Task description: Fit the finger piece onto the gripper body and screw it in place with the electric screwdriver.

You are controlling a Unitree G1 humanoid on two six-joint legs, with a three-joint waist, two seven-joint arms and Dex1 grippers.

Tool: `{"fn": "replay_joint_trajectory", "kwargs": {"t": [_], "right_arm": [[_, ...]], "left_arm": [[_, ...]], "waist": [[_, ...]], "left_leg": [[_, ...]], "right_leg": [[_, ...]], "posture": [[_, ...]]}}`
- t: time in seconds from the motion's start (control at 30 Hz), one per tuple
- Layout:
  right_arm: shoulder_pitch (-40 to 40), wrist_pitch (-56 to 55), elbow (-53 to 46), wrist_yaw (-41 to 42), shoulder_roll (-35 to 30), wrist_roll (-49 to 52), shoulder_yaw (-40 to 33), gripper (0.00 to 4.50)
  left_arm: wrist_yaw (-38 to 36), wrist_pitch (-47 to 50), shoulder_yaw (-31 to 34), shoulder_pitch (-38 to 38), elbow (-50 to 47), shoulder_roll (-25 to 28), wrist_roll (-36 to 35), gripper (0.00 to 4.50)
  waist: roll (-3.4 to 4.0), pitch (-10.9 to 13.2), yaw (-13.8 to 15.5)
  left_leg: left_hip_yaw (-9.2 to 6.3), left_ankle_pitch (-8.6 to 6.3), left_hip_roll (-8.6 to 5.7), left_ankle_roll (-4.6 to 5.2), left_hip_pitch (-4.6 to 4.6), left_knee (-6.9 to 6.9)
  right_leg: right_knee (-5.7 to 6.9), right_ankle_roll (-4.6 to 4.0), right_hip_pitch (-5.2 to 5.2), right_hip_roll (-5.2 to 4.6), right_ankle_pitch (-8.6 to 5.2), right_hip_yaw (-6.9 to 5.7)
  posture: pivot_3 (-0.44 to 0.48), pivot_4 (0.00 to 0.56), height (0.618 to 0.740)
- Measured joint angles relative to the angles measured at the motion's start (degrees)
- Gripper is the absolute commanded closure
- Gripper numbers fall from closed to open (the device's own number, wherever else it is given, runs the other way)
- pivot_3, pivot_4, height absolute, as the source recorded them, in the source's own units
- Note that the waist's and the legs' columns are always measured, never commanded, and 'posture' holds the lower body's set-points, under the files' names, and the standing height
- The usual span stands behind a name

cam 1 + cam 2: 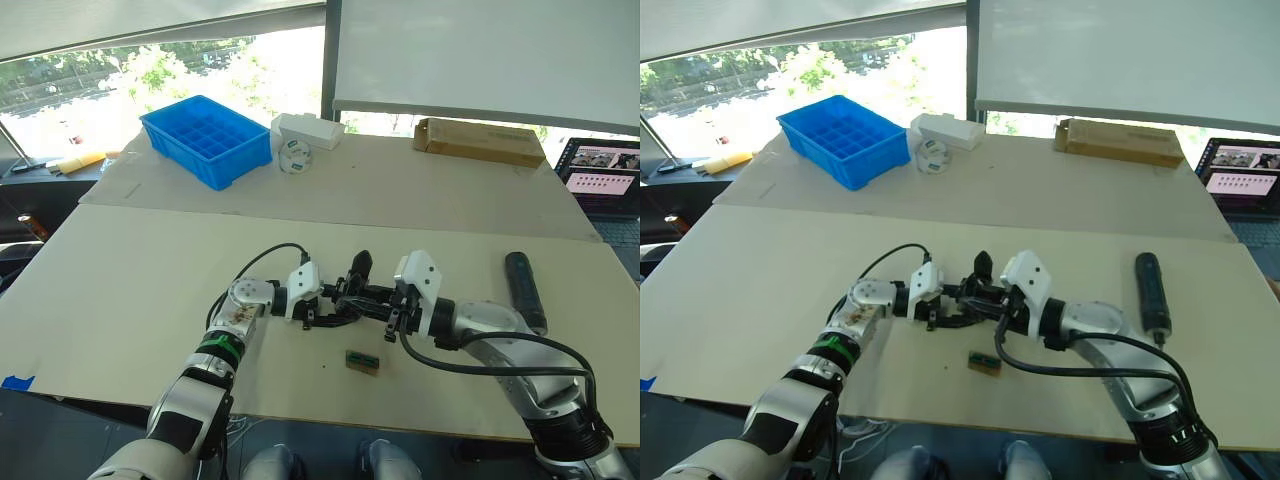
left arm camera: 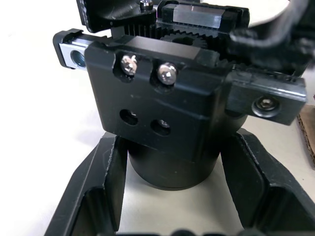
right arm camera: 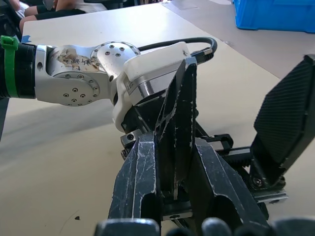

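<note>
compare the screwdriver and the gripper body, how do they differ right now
The screwdriver lies flat on the table, off to the right, with nothing touching it; the gripper body sits between both end effectors, the left end effector closed around its round base. The screwdriver is a long slim cylinder; the gripper body is short and blocky, with screws and holes on its face. Both are black.

Two head cameras look forward and down over the table [image 1: 120, 280] from its near edge, sharing almost the same scene out to the far edge. Each wrist camera looks along its own fingers, very close on the gripper body [image 2: 162, 113] that both head views show mid-table.
</note>
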Motion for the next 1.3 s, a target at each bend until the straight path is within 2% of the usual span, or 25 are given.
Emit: {"fn": "replay_joint_trajectory", "kwargs": {"t": [0.5,1.0,1.3], "right_arm": [[-1.3,1.4,0.0,2.2,-0.2,-2.0,0.5,4.11],[-5.9,8.9,3.2,4.2,-0.4,0.3,0.3,4.11],[-6.9,7.0,5.1,6.0,-1.6,-0.6,1.8,4.11]], "left_arm": [[-0.3,3.2,-0.3,1.3,-3.0,0.3,0.0,2.21],[-0.5,4.0,-0.4,1.9,-3.5,0.5,-0.3,2.21],[0.2,4.2,-0.4,2.0,-3.4,0.4,-0.2,2.21]], "waist": [[0.03,0.0,-0.2],[0.17,-0.2,-0.4],[0.17,-0.4,-0.5]], "left_leg": [[0.01,0.00,0.01,-0.02,0.06,-0.01],[0.01,0.00,0.02,-0.02,0.20,-0.02],[0.00,-0.01,0.03,-0.03,0.38,-0.02]], "right_leg": [[0.01,0.01,0.03,0.03,-0.01,0.01],[0.02,0.00,0.11,0.02,-0.01,0.04],[0.04,-0.01,0.23,-0.03,-0.02,0.09]], "posture": [[0.000,0.150,0.740],[0.000,0.150,0.740],[0.000,0.150,0.740]]}}
